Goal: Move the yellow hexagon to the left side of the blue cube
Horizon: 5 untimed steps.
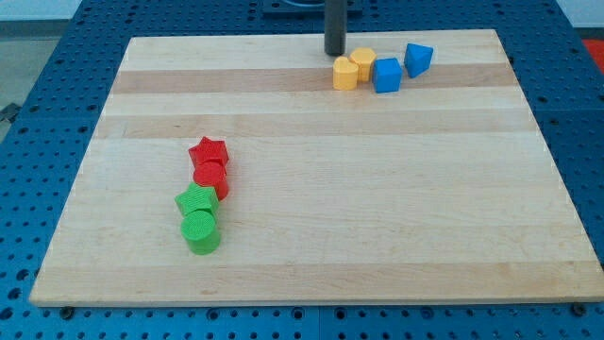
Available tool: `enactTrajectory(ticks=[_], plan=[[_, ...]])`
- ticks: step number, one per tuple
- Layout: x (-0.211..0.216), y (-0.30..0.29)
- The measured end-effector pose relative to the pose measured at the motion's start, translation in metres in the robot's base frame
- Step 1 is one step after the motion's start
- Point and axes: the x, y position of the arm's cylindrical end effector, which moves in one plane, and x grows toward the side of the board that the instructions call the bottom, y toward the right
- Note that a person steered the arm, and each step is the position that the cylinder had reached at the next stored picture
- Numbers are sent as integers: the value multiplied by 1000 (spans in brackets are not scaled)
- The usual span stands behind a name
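My tip [334, 51], the lower end of the dark rod, stands near the top edge of the pale wooden bench [311, 246], just above and left of the yellow hexagon block [345, 74]. There is no claw here, so nothing is held. That hexagon sits just right of a second yellow block [363, 62] and touches the blue cube [387, 75]; a blue triangular block [419, 59] lies further right. The hexagon already looks left of the cube, so the task seems almost done; I judge the next move only a small nudge, or none.
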Motion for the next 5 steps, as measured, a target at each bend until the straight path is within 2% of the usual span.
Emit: enactTrajectory(ticks=[1, 2, 5], plan=[[-5, 50], [5, 61], [51, -6]])
